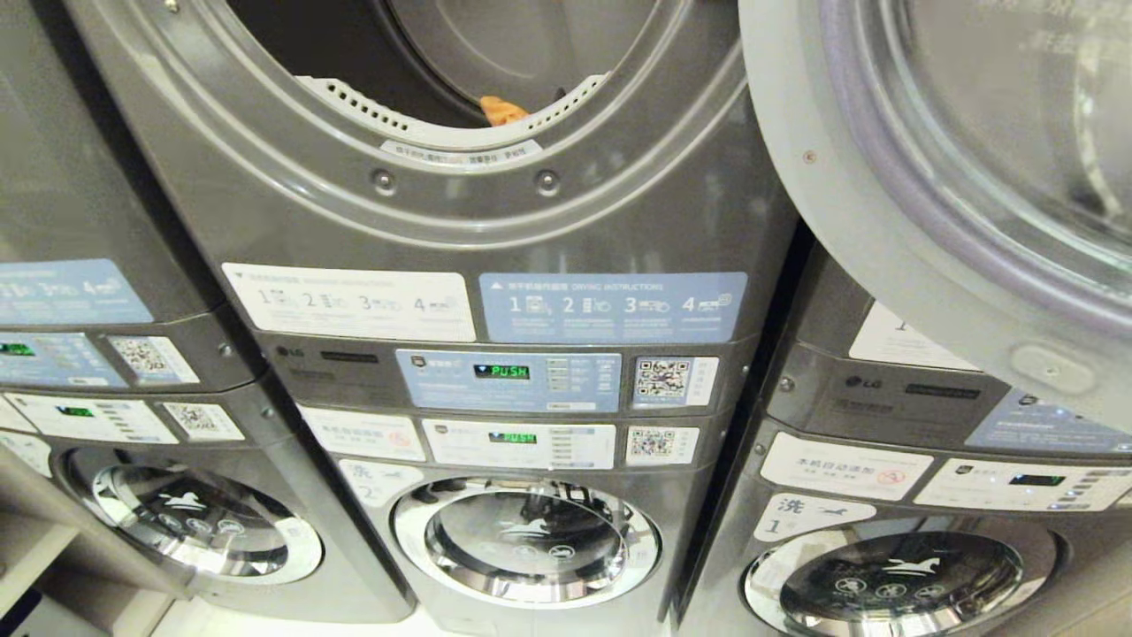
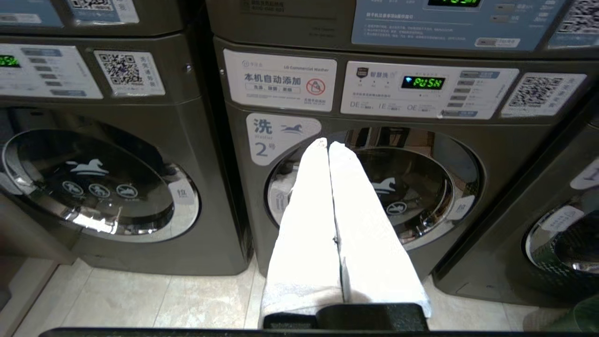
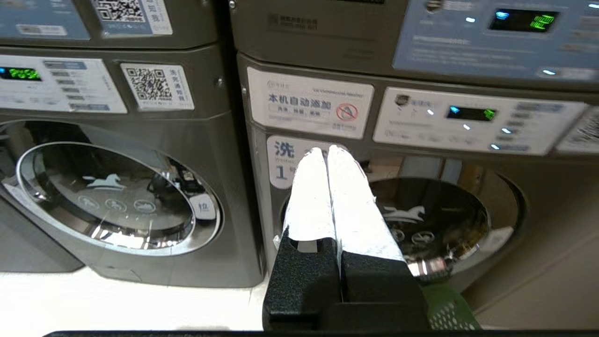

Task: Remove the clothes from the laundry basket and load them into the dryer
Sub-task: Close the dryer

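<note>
The dryer (image 1: 495,203) fills the top of the head view, its round door (image 1: 964,168) swung open to the right. An orange piece of clothing (image 1: 503,110) lies inside the drum at the front lip. A corner of the green laundry basket (image 3: 447,311) shows low in the right wrist view, on the floor before washer number 1. My left gripper (image 2: 327,142) is shut with nothing in it and points at washer number 2. My right gripper (image 3: 326,150) is shut and empty too, aimed at washer number 1. Neither arm shows in the head view.
Stacked grey machines stand side by side, washers below with closed glass doors (image 1: 526,540). Control panels (image 1: 508,380) read PUSH. Pale tiled floor (image 2: 140,299) lies in front of the washers. The open dryer door juts out on the right.
</note>
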Available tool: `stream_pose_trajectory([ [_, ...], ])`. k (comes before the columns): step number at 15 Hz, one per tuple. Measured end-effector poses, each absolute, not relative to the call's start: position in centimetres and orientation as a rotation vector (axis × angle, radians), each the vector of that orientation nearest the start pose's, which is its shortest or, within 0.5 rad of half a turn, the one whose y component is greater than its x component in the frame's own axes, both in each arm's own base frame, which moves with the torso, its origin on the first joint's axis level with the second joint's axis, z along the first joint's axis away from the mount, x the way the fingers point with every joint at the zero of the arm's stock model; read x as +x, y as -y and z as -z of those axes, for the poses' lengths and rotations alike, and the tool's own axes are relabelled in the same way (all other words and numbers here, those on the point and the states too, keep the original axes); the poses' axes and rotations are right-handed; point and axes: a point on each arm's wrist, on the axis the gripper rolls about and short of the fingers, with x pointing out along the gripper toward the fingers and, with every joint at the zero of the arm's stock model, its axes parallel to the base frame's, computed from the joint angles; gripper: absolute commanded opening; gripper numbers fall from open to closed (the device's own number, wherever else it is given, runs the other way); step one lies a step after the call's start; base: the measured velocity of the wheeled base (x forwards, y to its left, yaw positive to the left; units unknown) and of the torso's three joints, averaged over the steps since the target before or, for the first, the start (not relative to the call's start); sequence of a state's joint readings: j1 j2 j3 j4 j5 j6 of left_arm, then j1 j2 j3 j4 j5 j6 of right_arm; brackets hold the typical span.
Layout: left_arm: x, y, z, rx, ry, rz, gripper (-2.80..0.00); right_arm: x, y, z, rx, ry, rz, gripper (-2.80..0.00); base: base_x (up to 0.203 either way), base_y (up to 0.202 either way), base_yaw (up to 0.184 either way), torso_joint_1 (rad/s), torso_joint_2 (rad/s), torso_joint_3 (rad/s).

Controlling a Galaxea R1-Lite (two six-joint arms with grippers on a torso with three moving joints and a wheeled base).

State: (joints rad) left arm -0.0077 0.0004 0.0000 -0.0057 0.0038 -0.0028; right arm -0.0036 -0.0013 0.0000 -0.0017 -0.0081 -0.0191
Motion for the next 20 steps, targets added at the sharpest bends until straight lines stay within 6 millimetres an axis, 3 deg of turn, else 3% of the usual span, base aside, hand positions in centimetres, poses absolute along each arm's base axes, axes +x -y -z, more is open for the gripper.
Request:
stream_pose_trajectory([
  [8, -2.3, 0.0, -7.6, -0.003, 0.005, 0.003, -2.80, -2.3, 0.0, -7.6, -0.018, 0.004, 0.012, -2.80, -0.195, 0.000, 0.002, -0.001, 0.00, 0.004],
  [11, -2.3, 0.0, -7.6, -0.003, 0.006, 0.003, -2.80, -2.4, 0.1, -8.0, -0.028, 0.021, 0.031, -2.80, -0.044, 0.000, 0.000, -0.001, 0.00, 0.002],
  [13, -2.3, 0.0, -7.6, -0.003, 0.005, 0.003, -2.80, -3.0, 0.3, -10.0, -0.017, 0.084, 0.133, -2.80, 0.000, 0.000, 0.000, 0.000, 0.00, 0.000],
  [17, -2.3, 0.0, -7.6, -0.003, 0.005, 0.003, -2.80, -4.2, 0.5, -16.1, 0.017, 0.202, 0.234, -2.80, 0.000, 0.000, 0.000, 0.000, 0.00, 0.000],
  [20, -2.3, 0.0, -7.6, -0.003, 0.005, 0.003, -2.80, -2.3, 0.8, -19.3, 0.091, 0.135, 0.376, -2.80, 0.000, 0.000, 0.000, 0.000, 0.00, 0.000],
])
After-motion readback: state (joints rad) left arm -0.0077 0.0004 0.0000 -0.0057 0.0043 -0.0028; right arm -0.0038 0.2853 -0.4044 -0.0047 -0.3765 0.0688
